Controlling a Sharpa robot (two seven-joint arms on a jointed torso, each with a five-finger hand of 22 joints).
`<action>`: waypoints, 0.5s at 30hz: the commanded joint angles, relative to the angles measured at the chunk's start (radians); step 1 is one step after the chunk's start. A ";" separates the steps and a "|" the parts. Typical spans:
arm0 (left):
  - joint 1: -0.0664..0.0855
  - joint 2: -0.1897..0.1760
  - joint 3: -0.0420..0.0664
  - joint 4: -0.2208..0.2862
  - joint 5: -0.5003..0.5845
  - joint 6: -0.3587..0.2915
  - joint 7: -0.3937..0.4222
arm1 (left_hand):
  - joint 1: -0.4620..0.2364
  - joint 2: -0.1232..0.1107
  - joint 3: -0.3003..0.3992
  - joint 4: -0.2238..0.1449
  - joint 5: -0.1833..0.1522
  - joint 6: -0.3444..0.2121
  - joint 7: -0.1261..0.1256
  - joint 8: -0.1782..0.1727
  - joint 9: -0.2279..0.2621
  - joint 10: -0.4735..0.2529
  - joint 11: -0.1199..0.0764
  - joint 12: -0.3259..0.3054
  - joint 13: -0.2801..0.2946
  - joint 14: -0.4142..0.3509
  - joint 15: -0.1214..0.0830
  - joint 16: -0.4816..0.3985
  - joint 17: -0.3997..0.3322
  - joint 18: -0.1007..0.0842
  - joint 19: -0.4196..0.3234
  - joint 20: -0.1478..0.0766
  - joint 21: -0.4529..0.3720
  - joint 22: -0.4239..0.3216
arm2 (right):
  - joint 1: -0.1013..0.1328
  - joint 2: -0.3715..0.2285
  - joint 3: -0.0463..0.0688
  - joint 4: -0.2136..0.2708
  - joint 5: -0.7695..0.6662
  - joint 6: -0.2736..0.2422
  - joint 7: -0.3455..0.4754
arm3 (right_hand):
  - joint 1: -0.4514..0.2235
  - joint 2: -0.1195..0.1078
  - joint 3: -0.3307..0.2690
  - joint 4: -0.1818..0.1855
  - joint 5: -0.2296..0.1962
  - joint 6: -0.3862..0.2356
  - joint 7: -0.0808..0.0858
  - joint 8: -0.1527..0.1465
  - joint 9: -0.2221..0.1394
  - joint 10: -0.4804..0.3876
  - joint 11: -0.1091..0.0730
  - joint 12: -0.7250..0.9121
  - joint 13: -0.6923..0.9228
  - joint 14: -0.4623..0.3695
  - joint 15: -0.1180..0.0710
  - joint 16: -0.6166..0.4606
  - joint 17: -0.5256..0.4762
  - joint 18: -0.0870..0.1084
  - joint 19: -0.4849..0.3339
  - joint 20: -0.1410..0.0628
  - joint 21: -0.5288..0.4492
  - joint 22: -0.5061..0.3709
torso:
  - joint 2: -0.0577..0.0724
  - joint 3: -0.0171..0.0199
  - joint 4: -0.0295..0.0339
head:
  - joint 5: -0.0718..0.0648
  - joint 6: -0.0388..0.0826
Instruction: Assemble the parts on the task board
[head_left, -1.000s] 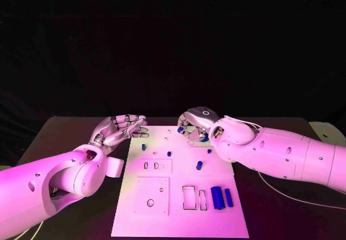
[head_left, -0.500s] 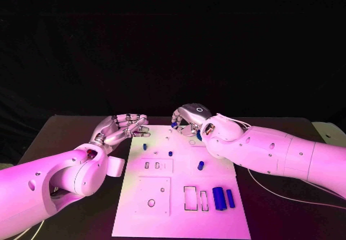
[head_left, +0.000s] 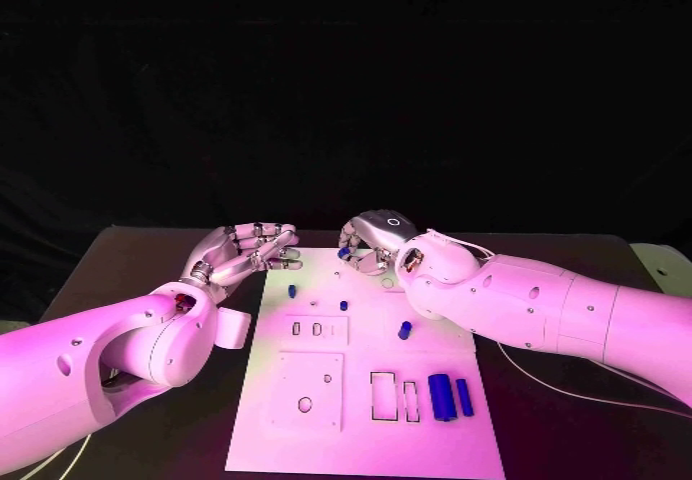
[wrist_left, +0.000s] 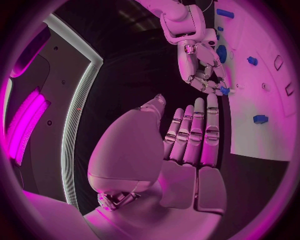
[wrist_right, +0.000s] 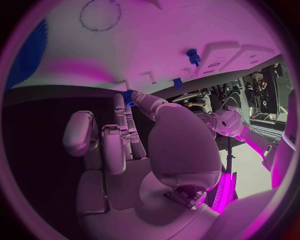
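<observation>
1. Now, at the head view's centre, I see my right hand (head_left: 378, 243) over the task board's (head_left: 361, 420) upper edge; its fingertips pinch a small blue part (wrist_right: 128, 95).
2. Left of it, my left hand (head_left: 242, 253) hovers, fingers loosely curled, grasping nothing; the right is nearer.
3. Other blue parts (head_left: 449, 397) lie lower right; I cannot tell the pinched part's long axis.

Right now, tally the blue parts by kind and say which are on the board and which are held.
Small blue parts on the task board: 4
Long blue parts on the board: 2
Held blue part, pinched by the right hand's fingers: 1
Large blue gear on the board: 1
Total: 8 in view
</observation>
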 joint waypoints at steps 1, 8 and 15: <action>0.003 0.002 0.001 0.002 0.004 0.017 0.005 | -0.005 -0.002 0.003 0.003 -0.001 -0.005 0.038 -0.005 -0.001 -0.003 0.003 -0.006 0.001 -0.005 0.001 -0.005 0.001 0.013 0.006 0.001 0.002 -0.001 | -0.001 0.001 0.000 -0.002 -0.003 0.044 0.003 | -0.006 0.001 0.003 0.006 0.003 -0.001 -0.001 0.004 0.056 0.004 0.001 -0.005 0.001 0.061 -0.005 0.007 0.024 -0.015 -0.001 -0.003 0.004 0.000 | 0.001 0.0002 0.0001 | 0.002 -0.003; 0.003 0.000 0.001 0.000 0.004 0.016 0.005 | -0.005 -0.002 0.003 0.003 -0.001 -0.005 0.038 -0.005 -0.001 -0.003 0.003 -0.006 0.001 -0.005 0.001 -0.005 0.001 0.013 0.006 0.001 0.002 -0.001 | -0.001 -0.004 0.000 -0.002 -0.008 0.068 -0.002 | -0.008 -0.001 0.002 0.006 0.004 -0.002 0.000 0.004 0.058 0.004 0.002 -0.005 0.001 0.061 -0.004 0.006 0.023 -0.015 -0.002 -0.003 0.004 -0.001 | 0.003 0.0013 -0.0009 | 0.005 -0.003; 0.004 0.001 0.001 -0.002 0.004 0.016 0.005 | -0.005 -0.002 0.003 0.003 -0.001 -0.005 0.038 -0.005 -0.001 -0.003 0.003 -0.006 0.001 -0.005 0.001 -0.005 0.001 0.013 0.006 0.001 0.002 -0.002 | -0.001 -0.002 0.000 -0.005 -0.013 0.082 -0.005 | -0.011 -0.003 0.000 0.008 0.004 -0.003 0.000 0.005 0.060 0.004 0.002 -0.005 0.002 0.061 -0.004 0.007 0.023 -0.015 -0.002 -0.003 0.004 0.000 | 0.005 0.0013 0.0012 | 0.002 -0.003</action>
